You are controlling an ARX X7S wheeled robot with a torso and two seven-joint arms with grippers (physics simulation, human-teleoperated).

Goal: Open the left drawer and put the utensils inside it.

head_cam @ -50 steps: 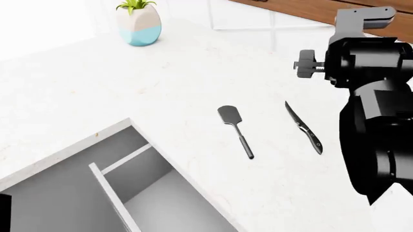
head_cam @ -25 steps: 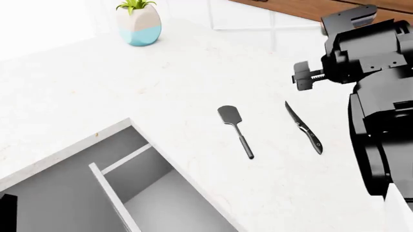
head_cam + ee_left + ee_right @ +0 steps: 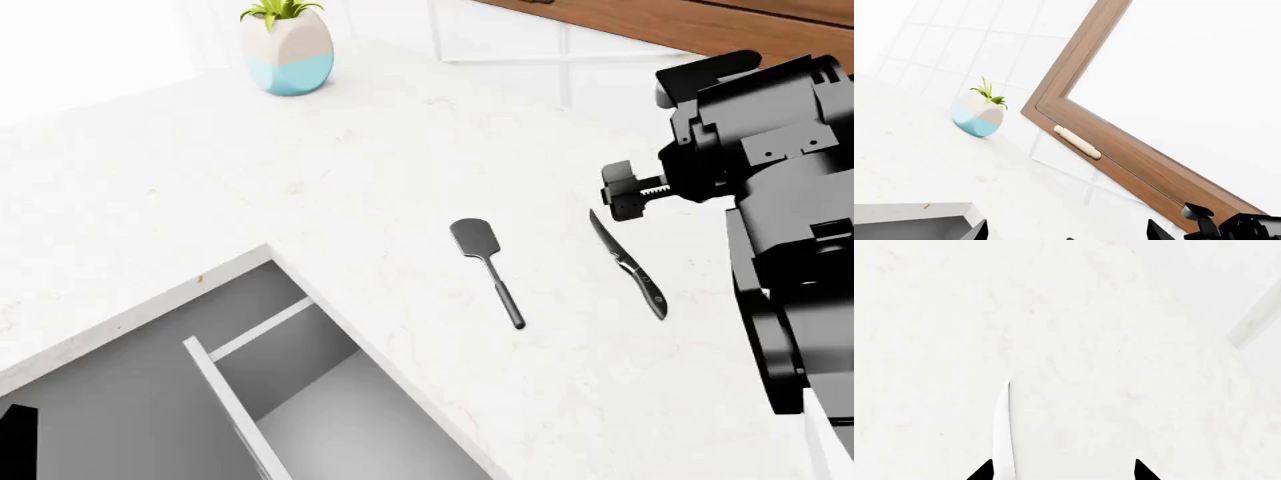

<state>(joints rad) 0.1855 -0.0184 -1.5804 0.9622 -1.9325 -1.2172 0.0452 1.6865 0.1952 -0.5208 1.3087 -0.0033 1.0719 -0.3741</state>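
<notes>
Countertop [image 3: 400, 150], knife [image 3: 629, 264] tip away

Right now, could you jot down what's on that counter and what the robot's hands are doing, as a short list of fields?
drawer: open, grey inside, a thin divider, no utensils in it
spatula: flat on the counter, untouched
knife: flat on the counter, beside the spatula, apart from it
right hand: above the knife's blade end, open, holding nothing
left hand: open, only its fingertips show, holding nothing
potted plant: at the counter's back

Dark grey spatula [image 3: 485, 264]; silver-bladed knife [image 3: 627, 263]; grey drawer [image 3: 200, 390].
</notes>
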